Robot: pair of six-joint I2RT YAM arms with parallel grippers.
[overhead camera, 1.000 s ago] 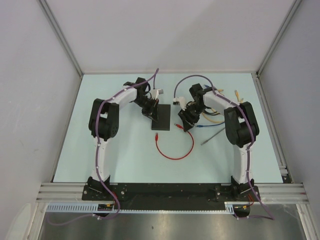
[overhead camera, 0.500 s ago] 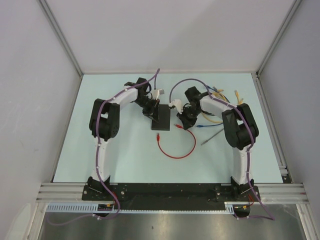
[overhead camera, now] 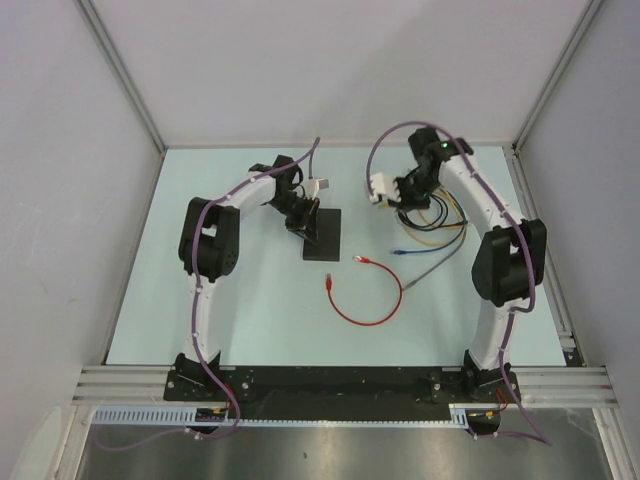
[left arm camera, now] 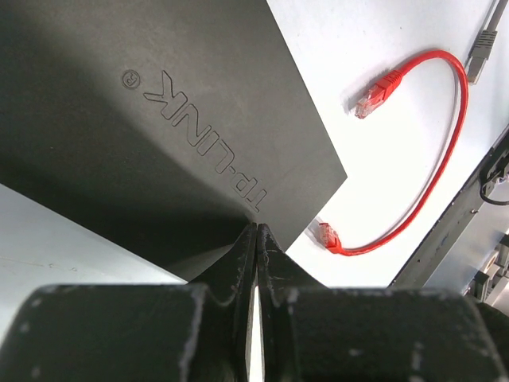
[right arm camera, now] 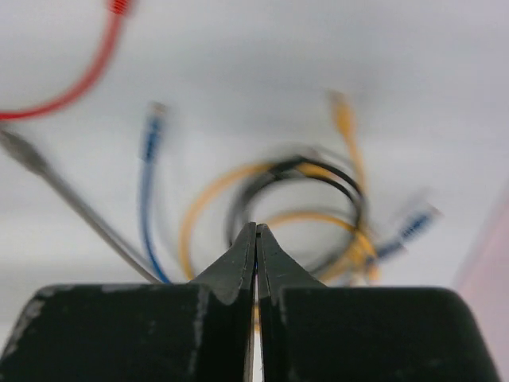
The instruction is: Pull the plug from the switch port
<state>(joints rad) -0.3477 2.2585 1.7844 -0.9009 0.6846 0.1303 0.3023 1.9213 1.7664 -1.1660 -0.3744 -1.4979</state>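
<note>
The switch is a flat black box lying mid-table; the left wrist view shows its lid with raised lettering. My left gripper is shut, its tips resting at the switch's near left edge with nothing between them. The red cable lies loose to the right of the switch. Both its plugs are free: one lies apart from the switch, the other near its corner. My right gripper is shut and empty, raised over other cables at the back right.
A tangle of yellow, black and blue cables lies under the right gripper. A blue cable and a grey cable lie right of the red one. Frame posts stand at the table's far corners.
My right arm has lifted from beside the switch and swung to the back right. The red cable has slid right, its plug now apart from the switch. The left arm has stayed put.
</note>
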